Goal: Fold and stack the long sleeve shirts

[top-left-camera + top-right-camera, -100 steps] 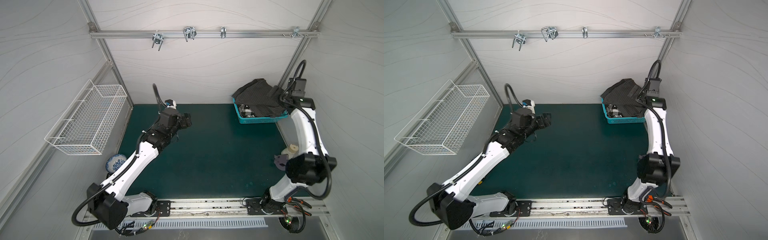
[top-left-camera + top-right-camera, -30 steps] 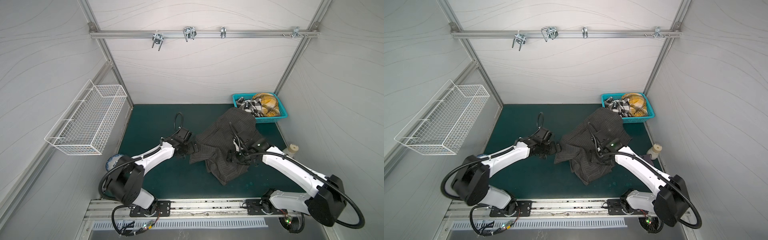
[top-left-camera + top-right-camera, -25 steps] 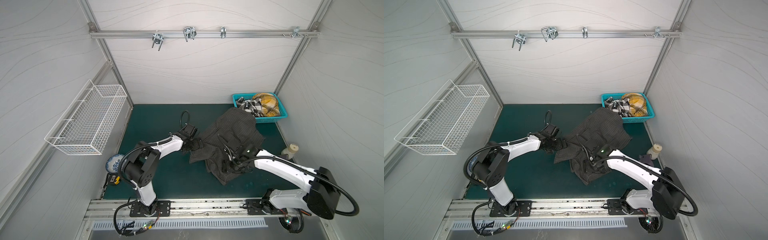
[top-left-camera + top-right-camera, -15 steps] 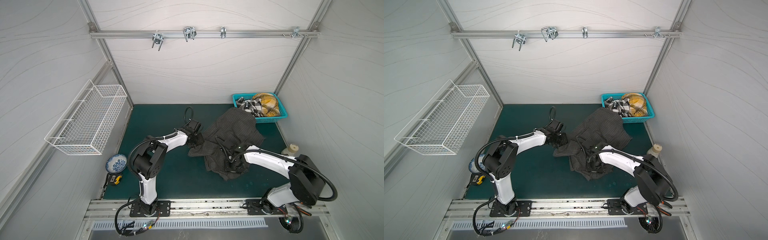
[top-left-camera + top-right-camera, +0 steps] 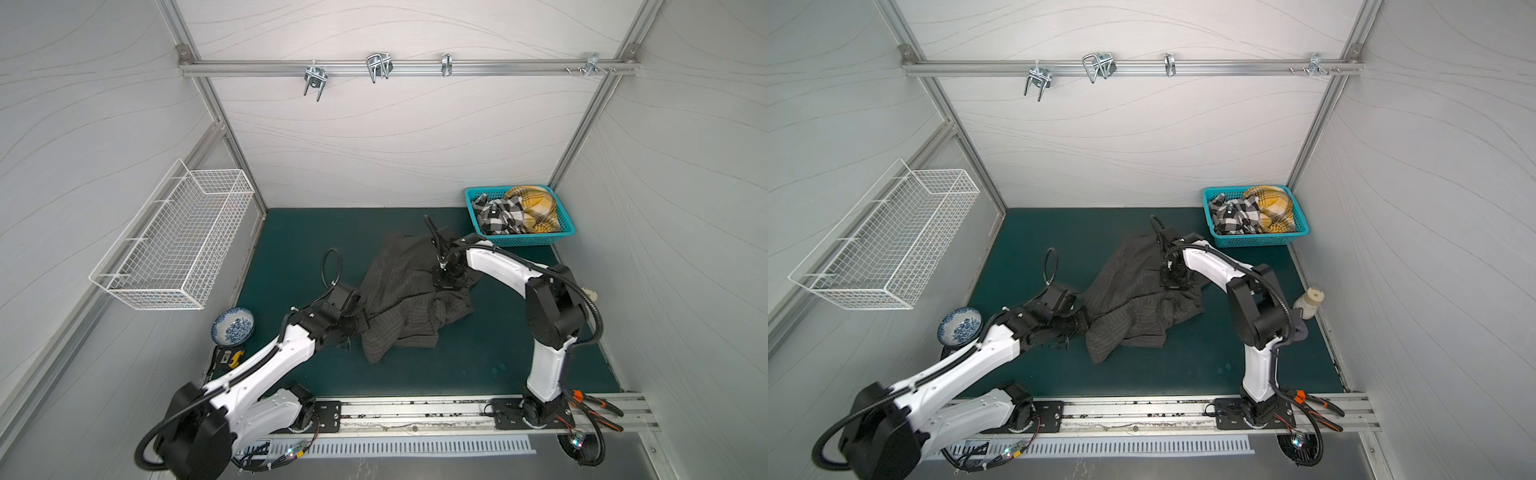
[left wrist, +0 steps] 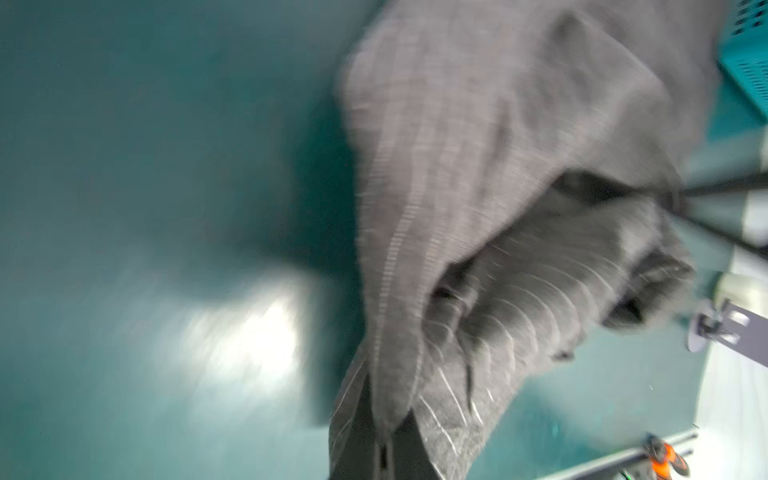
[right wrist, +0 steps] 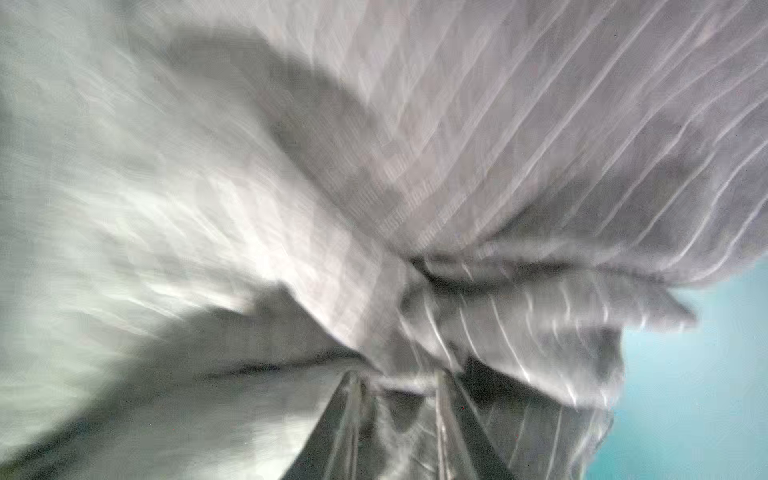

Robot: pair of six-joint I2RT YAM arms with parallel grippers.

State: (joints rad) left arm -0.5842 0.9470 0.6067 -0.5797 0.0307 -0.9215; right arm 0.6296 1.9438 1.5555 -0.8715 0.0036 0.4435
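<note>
Okay, both top views: the charcoal shirt (image 5: 409,303) lies crumpled on the green tabletop (image 5: 291,249), centre of frame. It isn't flat and nothing is folded. The left gripper (image 5: 360,326) sits low at the shirt's left edge. The right gripper (image 5: 448,284) points down onto its upper-right part. The checked shirt (image 5: 496,216) and yellow plaid shirt (image 5: 534,208) lie in the teal basket (image 5: 523,241), upper right, untouched. My read: early stage, spreading the first shirt.

Left wrist view: fingers (image 6: 361,449) together, clamped on an edge of the charcoal shirt (image 6: 457,166). The cloth fans from them toward the upper right of frame. Picture is smeared.

Right wrist view: fingers (image 7: 343,428) stand partly apart with a bunched fold of the charcoal shirt (image 7: 540,145) between them. Too blurred to tell whether that fold is pinched or just lying there.

Risks, as I judge them:
- The right side is on a thick bunch, maybe several layers. A pull could drag the whole heap instead of opening it.
- If the right fingers are loose, the cloth slips out once tension comes on.
- The left side holds only a thin edge, so a sharp pull could strip it free.
- The right gripper works near the teal basket, so a wide swing could clip its rim.
- Neither grasp is clearly on a corner or shoulder, so the spread may come out twisted.
</note>
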